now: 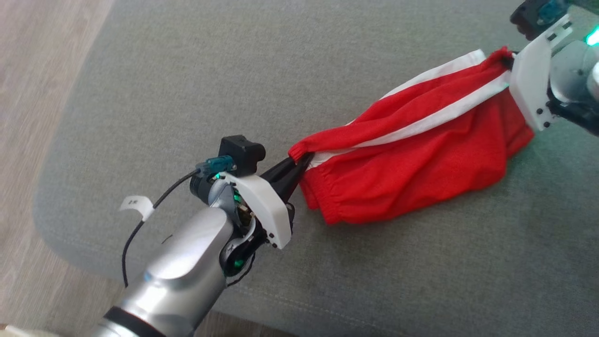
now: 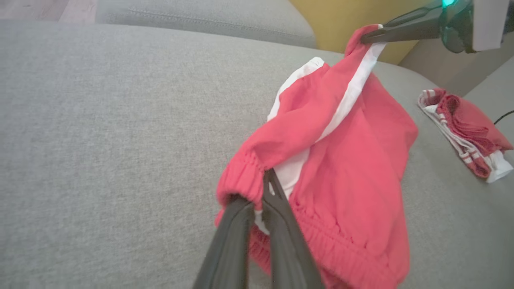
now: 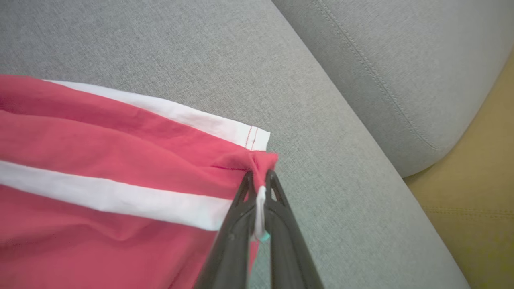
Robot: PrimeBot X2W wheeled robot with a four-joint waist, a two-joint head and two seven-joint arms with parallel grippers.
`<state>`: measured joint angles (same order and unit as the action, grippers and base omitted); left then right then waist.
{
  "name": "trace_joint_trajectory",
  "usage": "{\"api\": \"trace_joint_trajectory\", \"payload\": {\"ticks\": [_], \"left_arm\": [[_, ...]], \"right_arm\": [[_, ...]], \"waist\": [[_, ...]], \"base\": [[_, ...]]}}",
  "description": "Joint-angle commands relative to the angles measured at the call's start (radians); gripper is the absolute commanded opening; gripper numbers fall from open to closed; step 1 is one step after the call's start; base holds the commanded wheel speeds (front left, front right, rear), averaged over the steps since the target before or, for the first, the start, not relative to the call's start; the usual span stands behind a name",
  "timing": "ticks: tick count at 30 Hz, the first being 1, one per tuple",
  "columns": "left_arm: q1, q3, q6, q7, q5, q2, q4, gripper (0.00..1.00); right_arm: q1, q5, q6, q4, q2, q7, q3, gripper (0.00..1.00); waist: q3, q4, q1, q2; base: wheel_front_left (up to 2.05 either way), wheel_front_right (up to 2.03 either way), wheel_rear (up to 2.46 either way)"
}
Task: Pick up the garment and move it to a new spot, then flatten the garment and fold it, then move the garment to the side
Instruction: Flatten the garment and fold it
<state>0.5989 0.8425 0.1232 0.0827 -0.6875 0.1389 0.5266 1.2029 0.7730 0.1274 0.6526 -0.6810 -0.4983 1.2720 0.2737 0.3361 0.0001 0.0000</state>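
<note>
The garment (image 1: 412, 164) is a pair of red shorts with white side stripes, stretched between my two grippers above the grey cushion (image 1: 187, 70). My left gripper (image 1: 299, 161) is shut on the elastic waistband end, also seen close up in the left wrist view, where the gripper (image 2: 263, 188) pinches the gathered band of the garment (image 2: 353, 168). My right gripper (image 1: 507, 58) is shut on the hem corner at the upper right. In the right wrist view its fingers (image 3: 241, 224) clamp the red corner of the garment (image 3: 100, 168) beside the white stripe.
A second red-and-white garment (image 2: 466, 128) lies bunched on the cushion off to the right in the left wrist view. Wooden floor (image 1: 28, 117) borders the cushion's left edge. A grey backrest (image 3: 401, 60) and a yellow surface (image 3: 474, 192) lie beyond the cushion.
</note>
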Motion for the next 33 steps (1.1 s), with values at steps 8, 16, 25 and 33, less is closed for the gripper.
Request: {"api": "trace_joint_trajectory", "payload": {"ticks": [8,16,25,33], "left_arm": [[0.097,-0.003,0.006,0.062,-0.031,-0.018,0.063,0.00],[0.134,-0.004,0.004,0.115,-0.039,-0.033,0.142,1.00],[0.114,-0.028,-0.015,0.163,-0.034,-0.028,0.207,1.00],[0.024,-0.158,-0.097,0.178,-0.043,0.014,0.146,1.00]], "right_arm": [[0.049,0.001,0.003,0.066,0.031,0.025,0.004,0.00],[0.081,-0.021,0.003,0.209,0.089,0.133,-0.021,1.00],[0.025,0.010,0.003,0.383,0.186,0.341,-0.142,1.00],[-0.114,0.033,0.003,0.423,0.267,0.625,-0.242,1.00]], "waist": [[0.048,0.025,-0.0001,0.0000],[0.058,0.022,-0.0001,0.0000],[-0.023,-0.028,-0.0001,0.0000],[-0.144,-0.117,-0.0001,0.0000]], "base": [[0.00,0.00,0.00],[0.00,0.00,0.00],[0.00,0.00,0.00],[0.00,0.00,0.00]]}}
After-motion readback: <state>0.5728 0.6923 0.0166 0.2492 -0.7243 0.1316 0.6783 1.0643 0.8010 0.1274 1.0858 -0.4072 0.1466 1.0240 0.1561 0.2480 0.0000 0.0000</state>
